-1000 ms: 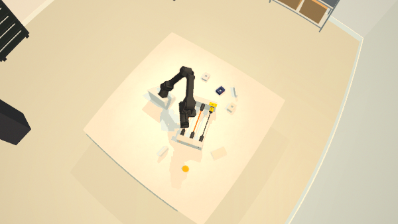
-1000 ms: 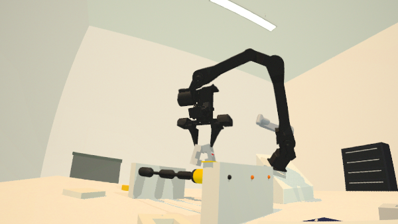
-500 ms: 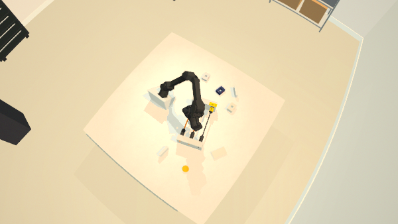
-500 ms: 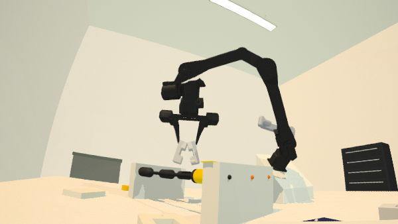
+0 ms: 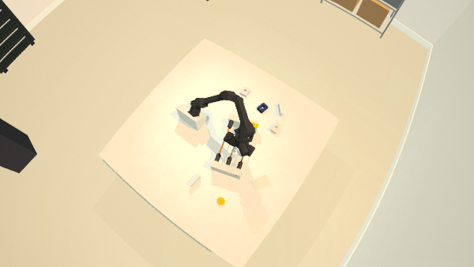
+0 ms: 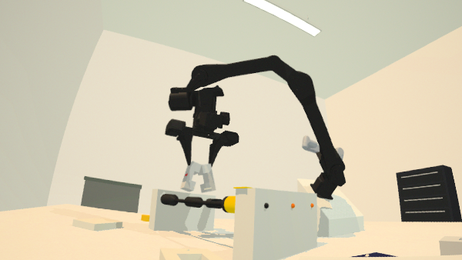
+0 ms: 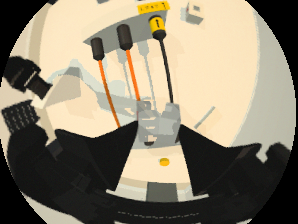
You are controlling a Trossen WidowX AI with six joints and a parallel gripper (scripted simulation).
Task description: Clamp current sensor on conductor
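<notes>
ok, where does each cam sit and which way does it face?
Top: high overhead, looking down at the table; whole arm in view.
Exterior: low at the table's side, looking across the cable rig, slightly upward; arm and gripper show.
Wrist: on the arm near the gripper, looking past the fingers, LOAD marker at top.
Exterior and wrist share the open sensor.

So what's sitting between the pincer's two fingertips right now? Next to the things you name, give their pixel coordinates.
The grey split-core sensor (image 6: 209, 178) (image 7: 156, 124), its lower end open, is between the pincer's (image 6: 200, 165) (image 7: 159, 128) fingertips; exterior and wrist views show it.
</notes>
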